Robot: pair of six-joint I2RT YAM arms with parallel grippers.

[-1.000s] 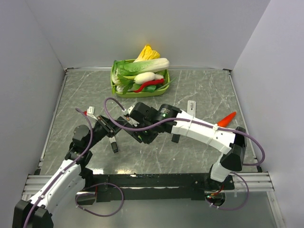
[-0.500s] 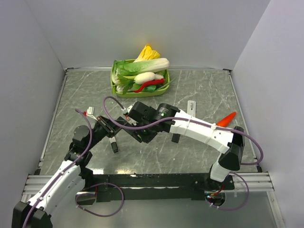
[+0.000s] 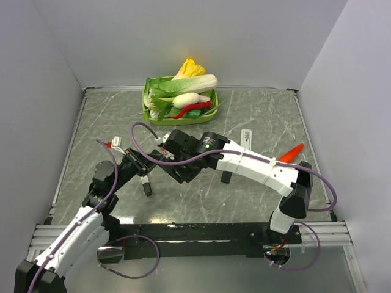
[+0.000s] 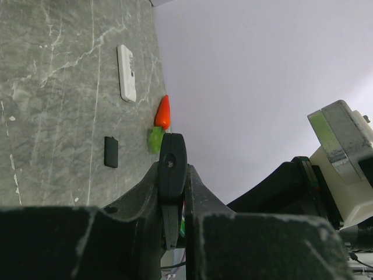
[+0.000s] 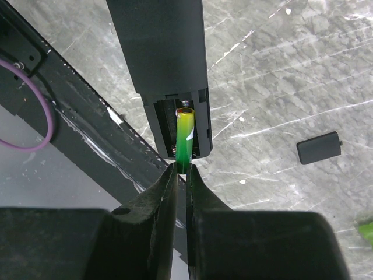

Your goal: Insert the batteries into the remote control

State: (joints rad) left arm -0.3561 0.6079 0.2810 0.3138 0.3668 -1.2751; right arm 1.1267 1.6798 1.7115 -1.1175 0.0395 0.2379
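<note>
Both closed, left end effector (image 4: pixel 173 201) on black remote (image 4: pixel 172 158), right end effector (image 5: pixel 182 172) on green battery (image 5: pixel 184 137), bay (image 5: pixel 166 131) only in right-wrist view

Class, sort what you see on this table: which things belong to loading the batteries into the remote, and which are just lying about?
Belongs to the job:
black remote
green battery, partly inside it
loose battery cover

Lying about:
white remote
orange carrot
green basket of vegetables
</note>
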